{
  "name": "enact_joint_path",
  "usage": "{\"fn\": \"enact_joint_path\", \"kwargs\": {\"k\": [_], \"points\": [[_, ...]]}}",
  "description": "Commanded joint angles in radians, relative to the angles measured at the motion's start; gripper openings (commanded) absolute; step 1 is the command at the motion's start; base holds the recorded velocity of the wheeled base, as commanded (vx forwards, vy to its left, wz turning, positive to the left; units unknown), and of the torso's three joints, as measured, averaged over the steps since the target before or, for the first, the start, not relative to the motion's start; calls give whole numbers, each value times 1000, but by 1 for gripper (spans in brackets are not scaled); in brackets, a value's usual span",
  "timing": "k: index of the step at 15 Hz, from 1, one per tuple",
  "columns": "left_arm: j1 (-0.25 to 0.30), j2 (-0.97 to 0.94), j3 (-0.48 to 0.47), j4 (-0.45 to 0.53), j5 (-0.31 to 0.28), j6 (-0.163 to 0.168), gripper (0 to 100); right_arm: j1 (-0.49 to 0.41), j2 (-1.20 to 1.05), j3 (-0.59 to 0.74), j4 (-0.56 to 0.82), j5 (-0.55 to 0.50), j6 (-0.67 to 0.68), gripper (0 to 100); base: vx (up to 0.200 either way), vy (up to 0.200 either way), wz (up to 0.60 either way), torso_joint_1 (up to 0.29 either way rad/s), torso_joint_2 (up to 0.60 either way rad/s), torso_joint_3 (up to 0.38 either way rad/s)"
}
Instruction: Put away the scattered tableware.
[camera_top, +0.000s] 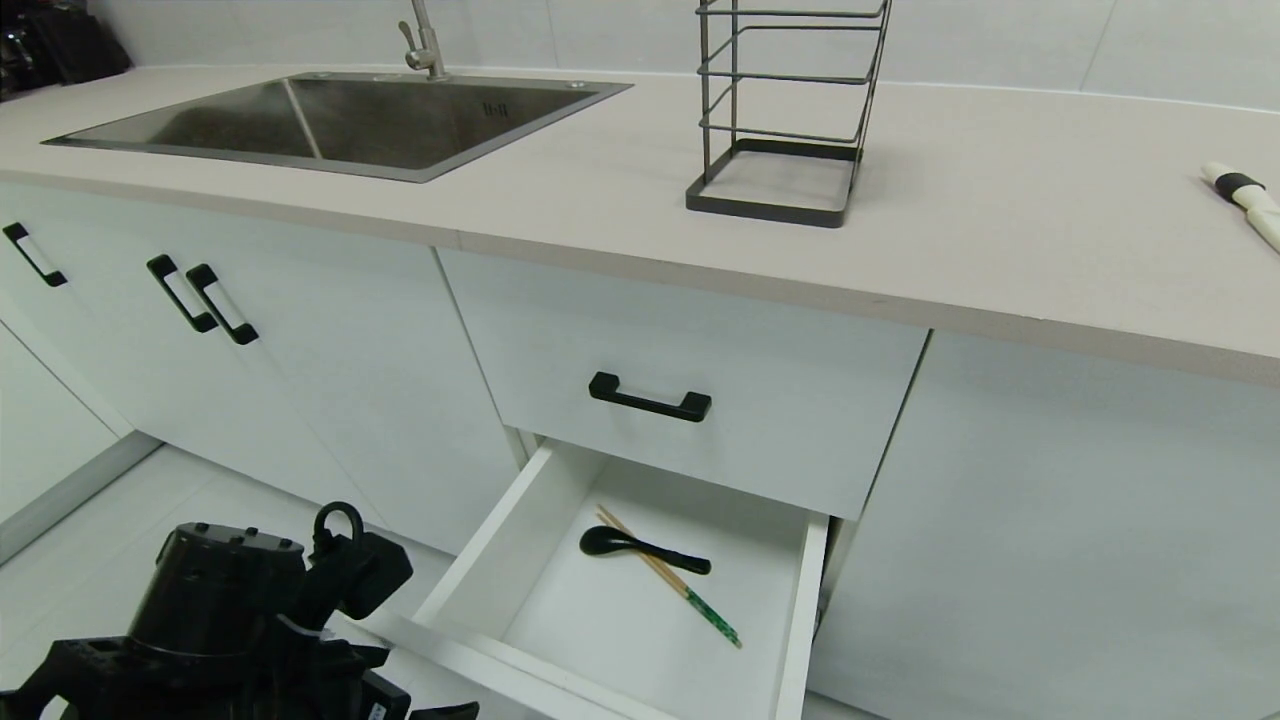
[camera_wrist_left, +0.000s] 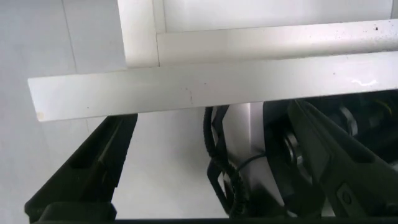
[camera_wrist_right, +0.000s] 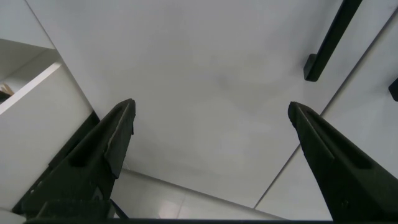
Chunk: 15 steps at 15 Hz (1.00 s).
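White, black-banded, the utensil (camera_top: 1255, 205) lies on the counter (camera_top: 1000, 200) at three o'clock from the rack (camera_top: 765, 212), likely light, stiff and slick, so pinch it across the band; your left gripper (camera_wrist_left: 211, 115) and right gripper (camera_wrist_right: 211, 109) stand spread.

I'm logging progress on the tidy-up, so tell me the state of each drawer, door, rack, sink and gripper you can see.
White lower drawer: pulled open, black spoon and wooden chopsticks lying inside.
White upper drawer: shut.
White cabinet doors: shut.
Black wire rack: empty.
Steel sink: empty.
Left gripper: open.
Right gripper: open.
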Motion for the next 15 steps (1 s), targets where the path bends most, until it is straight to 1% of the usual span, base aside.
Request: {"fn": "enact_joint_path", "kwargs": {"k": [1, 4, 12, 13, 15], "points": [[0, 12, 0, -13, -3, 0, 100, 0, 3, 0, 0, 0, 0, 100, 0, 0, 0, 0, 0, 0], [0, 20, 0, -41, -6, 0, 100, 0, 3, 0, 0, 0, 0, 100, 0, 0, 0, 0, 0, 0], [0, 77, 3, -159, -12, 6, 100, 0, 3, 0, 0, 0, 0, 100, 0, 0, 0, 0, 0, 0], [0, 89, 1, -187, -13, 8, 100, 0, 3, 0, 0, 0, 0, 100, 0, 0, 0, 0, 0, 0], [0, 129, 3, -274, -13, 8, 100, 0, 3, 0, 0, 0, 0, 100, 0, 0, 0, 0, 0, 0]]}}
